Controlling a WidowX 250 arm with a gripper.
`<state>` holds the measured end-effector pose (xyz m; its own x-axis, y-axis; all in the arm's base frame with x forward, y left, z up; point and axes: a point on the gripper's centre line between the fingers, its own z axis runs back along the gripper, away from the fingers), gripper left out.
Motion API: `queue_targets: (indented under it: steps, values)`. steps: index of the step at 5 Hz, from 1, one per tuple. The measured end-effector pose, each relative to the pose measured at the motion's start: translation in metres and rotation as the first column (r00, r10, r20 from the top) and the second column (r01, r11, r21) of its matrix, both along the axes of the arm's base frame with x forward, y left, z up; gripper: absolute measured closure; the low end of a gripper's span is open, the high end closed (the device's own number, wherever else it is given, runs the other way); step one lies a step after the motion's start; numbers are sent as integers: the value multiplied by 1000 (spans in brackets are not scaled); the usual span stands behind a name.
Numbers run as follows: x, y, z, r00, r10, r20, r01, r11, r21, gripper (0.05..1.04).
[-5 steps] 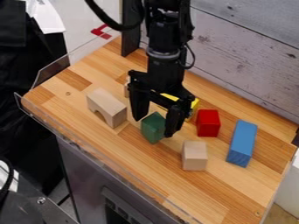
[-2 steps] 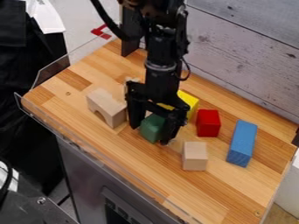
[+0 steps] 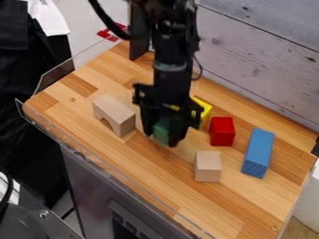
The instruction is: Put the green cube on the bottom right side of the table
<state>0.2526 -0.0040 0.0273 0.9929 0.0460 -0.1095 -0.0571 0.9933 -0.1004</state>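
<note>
Green block held between black fingertips above a wooden counter

A black two-finger robot hand (image 3: 161,133) hangs over the middle of a striped, light-wood counter (image 3: 118,161), grasping a small, solid green cube (image 3: 162,131) between its fingers. Whether the cube's underside is clear of the wood, I cannot tell. An arched block of bare wood (image 3: 114,115) stands to its left; a yellow block (image 3: 204,112) and a glossy red block (image 3: 222,131) are to its right, with a plain wooden block (image 3: 207,166) nearer the front and a long blue block (image 3: 258,153) farther right.

The cube looks like painted wood: probably light, stiff and hard to damage, so a firm squeeze should be safe. Smooth paint may let it slip or twist, so flat opposite sides, held at mid-height, should serve best. The bottom right area remains the goal.
</note>
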Motion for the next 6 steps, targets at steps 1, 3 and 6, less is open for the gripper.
queue_targets:
  steps: [1, 3, 6]
  values:
    - [6, -4, 29, 997, 33, 63, -34, 999, 19, 498]
    - [-2, -56, 63, 997, -19, 74, 16, 999, 40, 499]
    - [-30, -117, 39, 983, -179, -35, 180, 984, 4, 499]
